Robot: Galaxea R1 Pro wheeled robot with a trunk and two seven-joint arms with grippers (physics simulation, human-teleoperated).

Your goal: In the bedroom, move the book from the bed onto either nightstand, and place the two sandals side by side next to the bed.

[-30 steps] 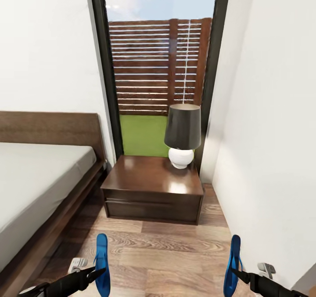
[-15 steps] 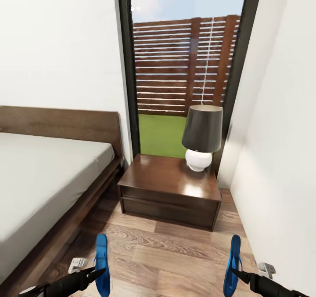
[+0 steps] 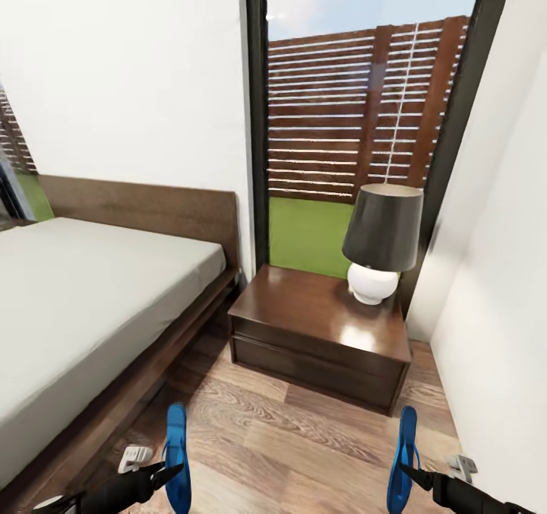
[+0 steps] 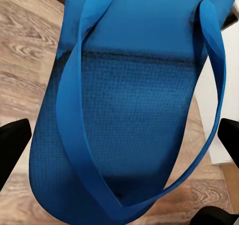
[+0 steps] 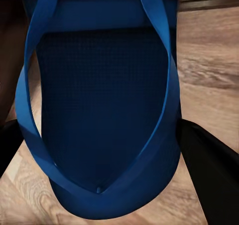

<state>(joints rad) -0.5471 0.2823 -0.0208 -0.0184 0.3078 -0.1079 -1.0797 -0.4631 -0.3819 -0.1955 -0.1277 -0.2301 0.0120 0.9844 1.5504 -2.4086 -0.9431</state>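
Each arm carries one blue sandal. The left end effector (image 3: 173,470) is clenched on the left sandal (image 3: 176,457), which hangs edge-on above the floor (image 3: 304,438). The right end effector (image 3: 406,470) grips the right sandal (image 3: 401,461) the same way. In the left wrist view the sandal (image 4: 134,100) lies between the two black fingers (image 4: 12,140), thong straps facing the camera. In the right wrist view the other sandal (image 5: 102,110) sits likewise, with a dark finger (image 5: 209,170) against its edge.

The nightstand (image 3: 319,331) serves as landmark. It stands on the floor beyond both sandals, its glossy surface bare but for a lamp (image 3: 380,244) at its far right corner. The bed (image 3: 91,301) lies just left of the nightstand, a narrow gap of floor between them, its headboard (image 3: 152,206) against the wall. Behind the nightstand rises a dark-framed window (image 3: 365,118), showing grass and a slatted fence. The left sandal hangs before the nightstand's left side, close to the bed frame. The right sandal hangs before its right side, near the white wall (image 3: 501,271).
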